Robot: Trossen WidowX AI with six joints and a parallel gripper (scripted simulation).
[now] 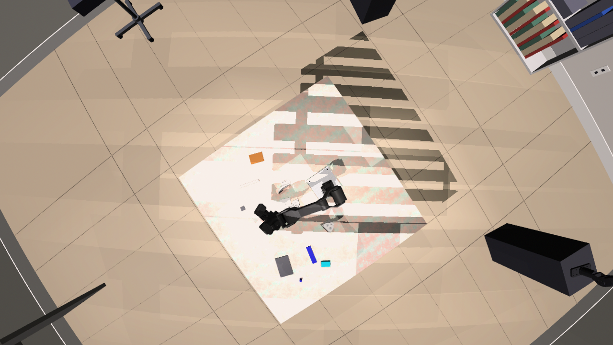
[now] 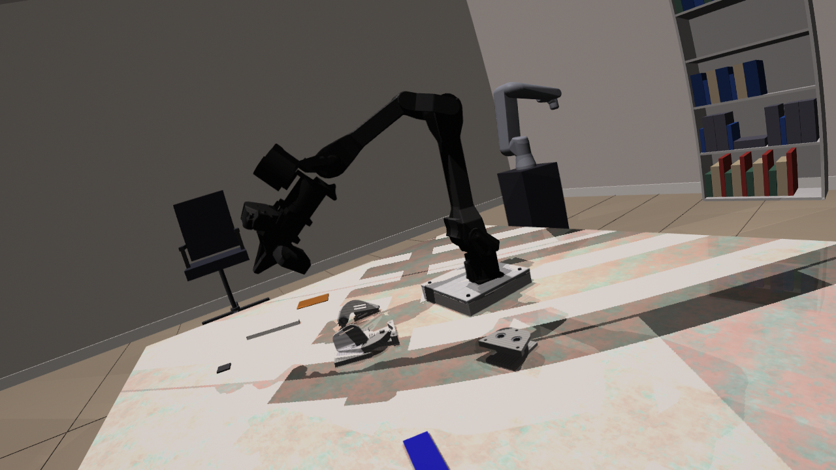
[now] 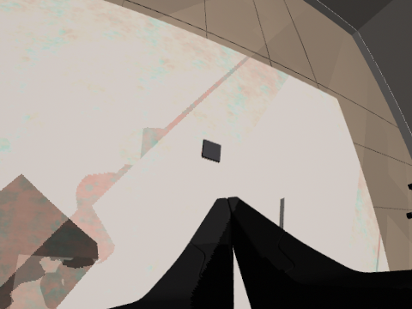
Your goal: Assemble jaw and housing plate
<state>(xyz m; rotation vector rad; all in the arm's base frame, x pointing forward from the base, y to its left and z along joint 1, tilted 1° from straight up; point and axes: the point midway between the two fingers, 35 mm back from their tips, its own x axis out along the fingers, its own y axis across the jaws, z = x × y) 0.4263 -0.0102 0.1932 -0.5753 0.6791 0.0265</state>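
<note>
My gripper point(image 2: 256, 271) point(image 3: 227, 207) is shut and empty, pointing down high above the table, left of the gear parts in the exterior view. A loose pale grey jaw point(image 2: 361, 311) point(image 1: 284, 185) lies on the table behind the base assembly point(image 2: 352, 354). That assembly carries another jaw point(image 2: 349, 337) on its near-left part; its pins and teeth are too small to make out. In the top view the arm partly covers the assembly. The housing plate point(image 2: 507, 337) point(image 1: 327, 225), with two round holes, sits to the right, raised on a darker support.
The arm's base point(image 2: 447, 289) stands behind the parts. Also on the table are an orange block point(image 1: 256, 157) point(image 2: 312, 301), a thin bar point(image 2: 273, 329) point(image 3: 281, 213), a dark square point(image 1: 242, 208) point(image 2: 223, 368) point(image 3: 211, 150), a grey slab point(image 1: 284, 266), a blue bar point(image 1: 311, 254) and a cyan block point(image 1: 325, 263).
</note>
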